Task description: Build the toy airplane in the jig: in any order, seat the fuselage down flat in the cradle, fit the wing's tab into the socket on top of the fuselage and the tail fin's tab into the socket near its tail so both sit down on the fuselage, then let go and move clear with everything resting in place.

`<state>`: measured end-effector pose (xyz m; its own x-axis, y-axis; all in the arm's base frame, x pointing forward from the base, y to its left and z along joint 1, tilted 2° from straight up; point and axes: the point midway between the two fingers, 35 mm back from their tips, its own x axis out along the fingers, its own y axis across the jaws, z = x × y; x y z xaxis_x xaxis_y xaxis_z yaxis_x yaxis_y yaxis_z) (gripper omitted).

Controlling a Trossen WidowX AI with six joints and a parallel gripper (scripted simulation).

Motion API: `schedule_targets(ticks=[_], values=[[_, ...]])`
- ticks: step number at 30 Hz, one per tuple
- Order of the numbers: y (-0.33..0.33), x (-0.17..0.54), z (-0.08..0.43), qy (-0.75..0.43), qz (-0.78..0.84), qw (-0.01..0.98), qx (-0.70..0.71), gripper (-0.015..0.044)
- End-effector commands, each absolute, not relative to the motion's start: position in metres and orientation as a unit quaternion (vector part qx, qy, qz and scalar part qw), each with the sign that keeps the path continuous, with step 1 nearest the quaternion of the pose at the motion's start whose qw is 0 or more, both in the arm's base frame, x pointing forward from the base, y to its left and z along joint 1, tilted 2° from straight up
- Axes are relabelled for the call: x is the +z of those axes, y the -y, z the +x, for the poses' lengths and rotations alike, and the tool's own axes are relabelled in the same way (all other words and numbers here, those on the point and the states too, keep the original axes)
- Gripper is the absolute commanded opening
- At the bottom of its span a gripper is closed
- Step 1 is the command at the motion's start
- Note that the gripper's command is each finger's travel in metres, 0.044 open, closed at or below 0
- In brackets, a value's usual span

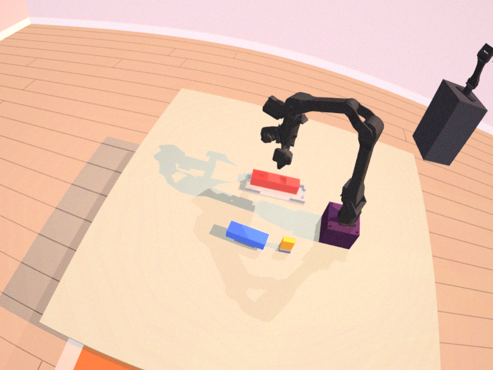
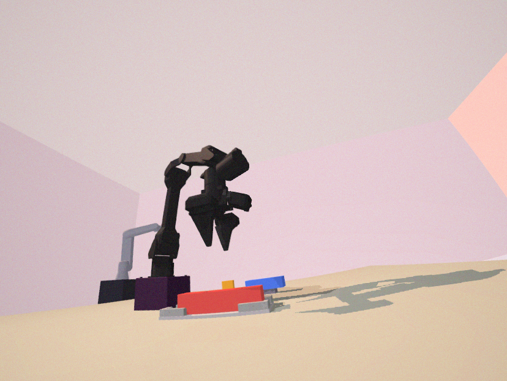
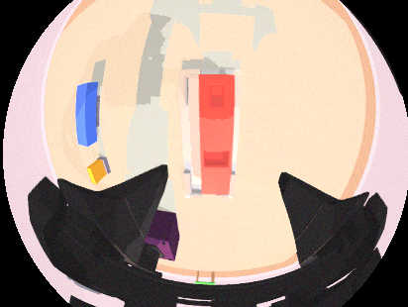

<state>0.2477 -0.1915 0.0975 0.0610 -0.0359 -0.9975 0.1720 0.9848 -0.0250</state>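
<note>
The red fuselage lies level in the pale grey cradle, low between its end walls. Both sockets on its top are empty. The blue wing rests on the table beside the cradle, its tab mostly hidden beneath. The small orange tail fin stands near the wing's end, a grey part under it. My gripper is wide open and empty, pointing down above the fuselage, clear of it.
The arm's purple base block stands beyond the tail fin's end of the row. A dark pedestal with another arm stands away from the table. Shadows of my arm cross the tabletop.
</note>
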Motion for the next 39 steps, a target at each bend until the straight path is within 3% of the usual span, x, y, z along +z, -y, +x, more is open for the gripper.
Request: schedule_targets(ticks=[1, 8, 19, 27, 34, 39], values=[[0.193, 0.097, 0.25, -0.676, 0.092, 0.723, -0.108, 0.044], [0.184, 0.096, 0.255, -0.678, 0.092, 0.722, -0.104, 0.044], [0.044, 0.09, 0.326, -0.681, 0.095, 0.72, -0.095, 0.044], [-0.071, 0.089, 0.339, -0.675, 0.102, 0.725, -0.097, 0.044], [-0.074, 0.087, 0.339, -0.674, 0.102, 0.725, -0.097, 0.044], [-0.073, 0.046, 0.341, -0.675, 0.102, 0.725, -0.097, 0.044]])
